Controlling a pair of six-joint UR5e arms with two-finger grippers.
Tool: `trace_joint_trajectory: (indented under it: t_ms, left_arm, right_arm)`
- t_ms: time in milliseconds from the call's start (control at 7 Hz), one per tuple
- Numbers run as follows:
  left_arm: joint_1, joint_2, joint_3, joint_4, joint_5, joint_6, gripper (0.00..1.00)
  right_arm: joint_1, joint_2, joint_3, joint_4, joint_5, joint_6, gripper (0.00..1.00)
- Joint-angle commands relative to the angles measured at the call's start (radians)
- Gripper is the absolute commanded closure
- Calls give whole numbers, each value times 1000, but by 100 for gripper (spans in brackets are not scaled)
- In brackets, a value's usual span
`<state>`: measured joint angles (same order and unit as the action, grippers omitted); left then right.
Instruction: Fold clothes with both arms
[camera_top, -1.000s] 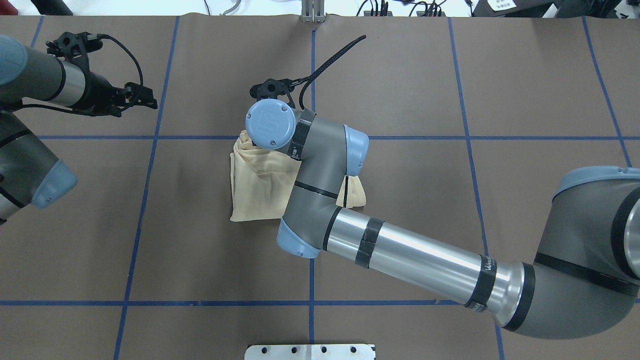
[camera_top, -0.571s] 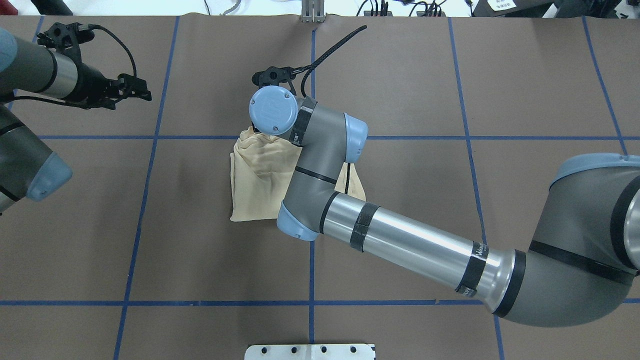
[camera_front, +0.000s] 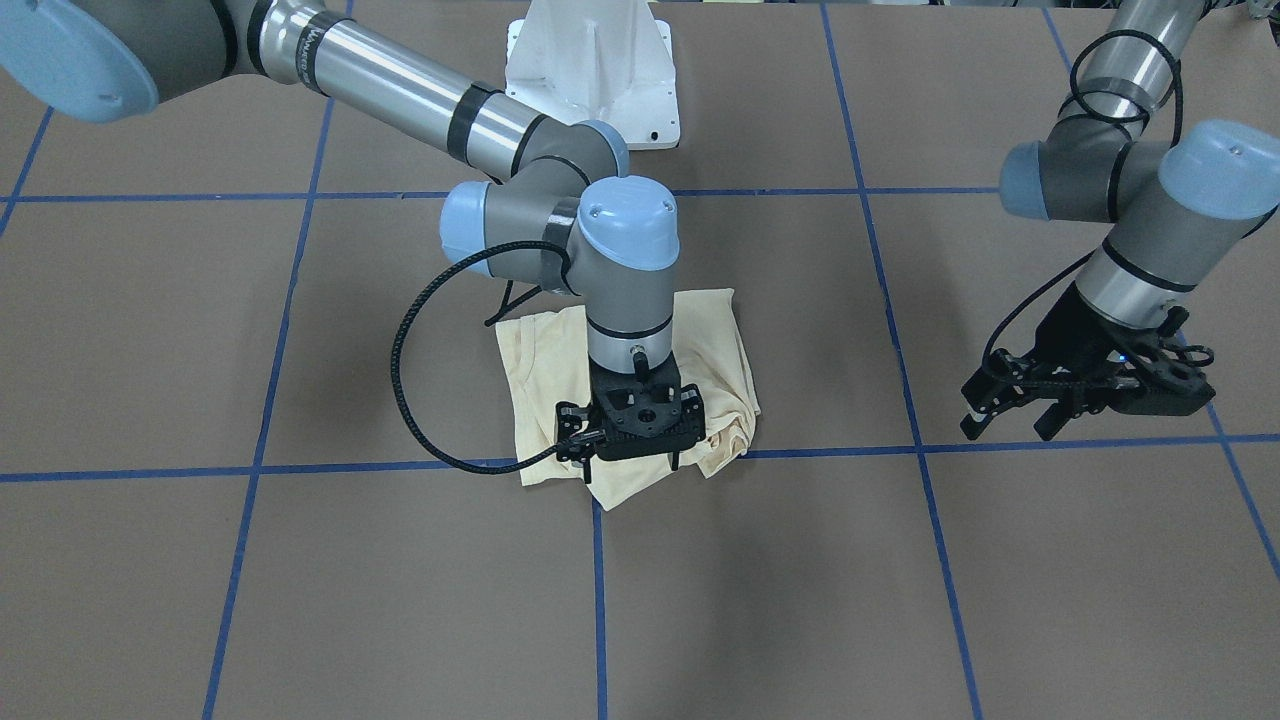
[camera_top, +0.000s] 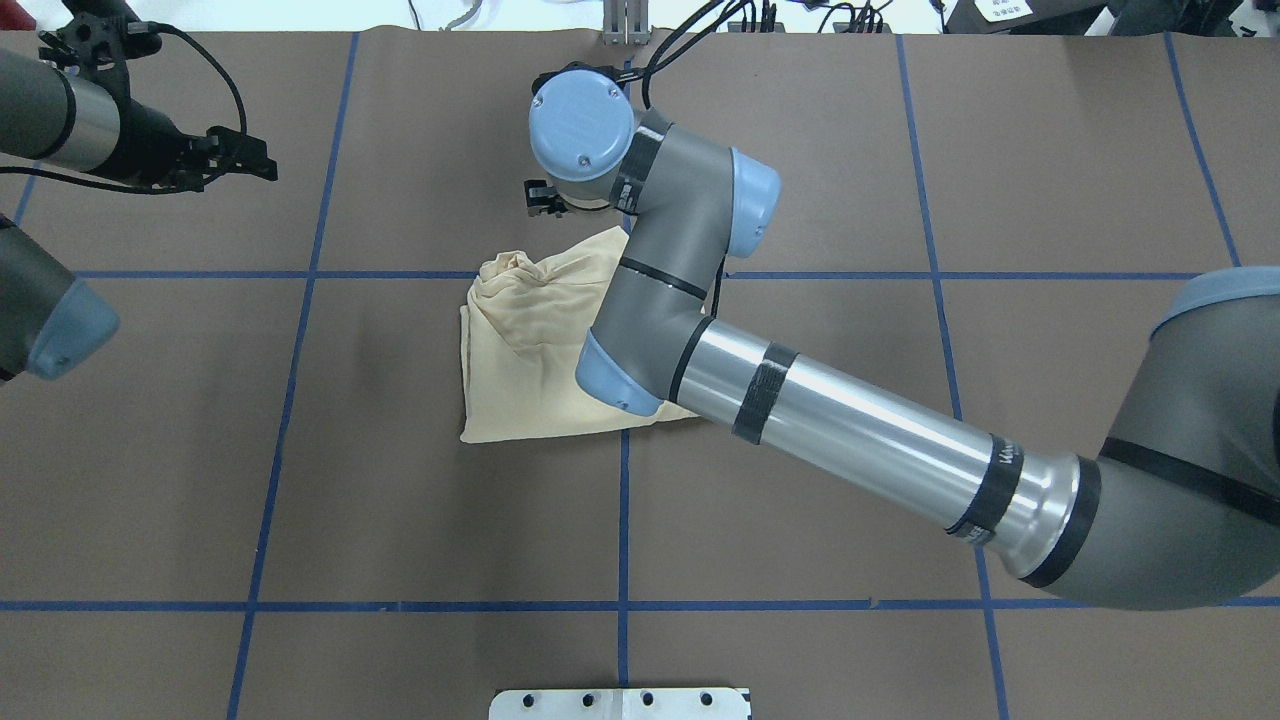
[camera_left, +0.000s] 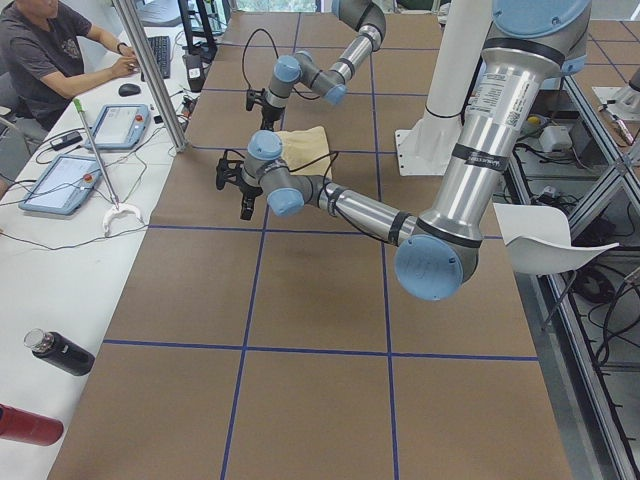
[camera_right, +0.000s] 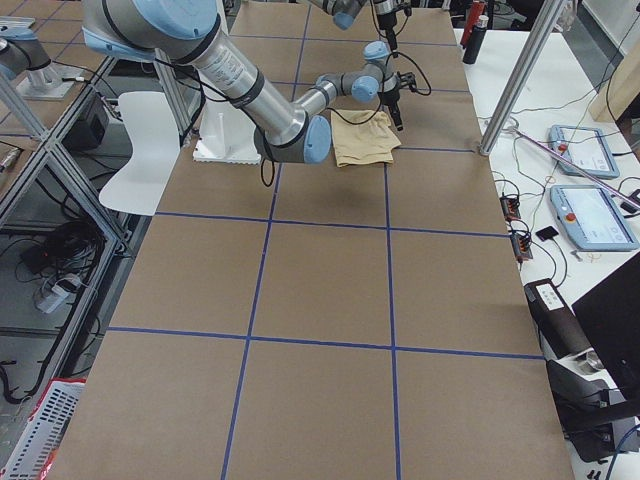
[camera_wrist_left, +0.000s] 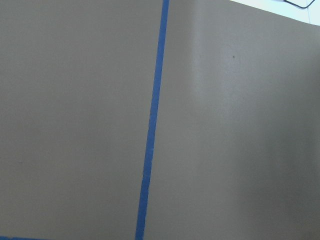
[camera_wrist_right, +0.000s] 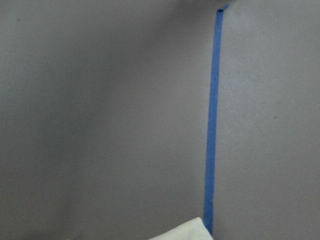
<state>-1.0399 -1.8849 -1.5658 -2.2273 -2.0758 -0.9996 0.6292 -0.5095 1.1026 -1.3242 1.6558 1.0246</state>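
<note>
Brown-papered desk (camera_top: 350, 500): cream T-shirt (camera_top: 520, 370) at centre, folded to a compact rectangle, far edge bunched, likely one tidying pending; right claw (camera_front: 633, 458) hovering above it, seemingly spread, empty; left claw (camera_front: 1008, 425) spread, well apart.

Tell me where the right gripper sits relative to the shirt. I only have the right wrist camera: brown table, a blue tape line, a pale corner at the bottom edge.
Observer: In the front-facing view the right gripper hangs above the folded shirt's edge farthest from the robot's base, pointing down at a slant.
Operator: Report the jaws.
Observer: They stand apart, and I see no cloth pinched between them.
Operator: Now the other side.
Observer: The left gripper is open over bare table, well off to the robot's left of the shirt.
</note>
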Motion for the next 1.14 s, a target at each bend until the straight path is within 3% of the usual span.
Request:
trace_joint_trajectory:
  t_ms: [0, 143, 429, 714, 1000]
  left_arm:
    - [-92, 39, 1, -5, -85, 160, 1]
    - [-133, 64, 1, -3, -104, 259, 1]
    - [-213, 79, 38, -5, -99, 314, 0]
    - [-319, 122, 61, -5, -104, 609, 0]
    - [-365, 183, 59, -52, -102, 742, 0]
  right_arm:
    - [128, -148, 194, -111, 172, -52, 1]
    - [201, -215, 262, -181, 255, -92, 1]
    - [344, -370, 438, -300, 338, -393, 1]
    - [507, -568, 553, -294, 483, -527, 1]
    - [549, -778, 679, -241, 489, -517, 0]
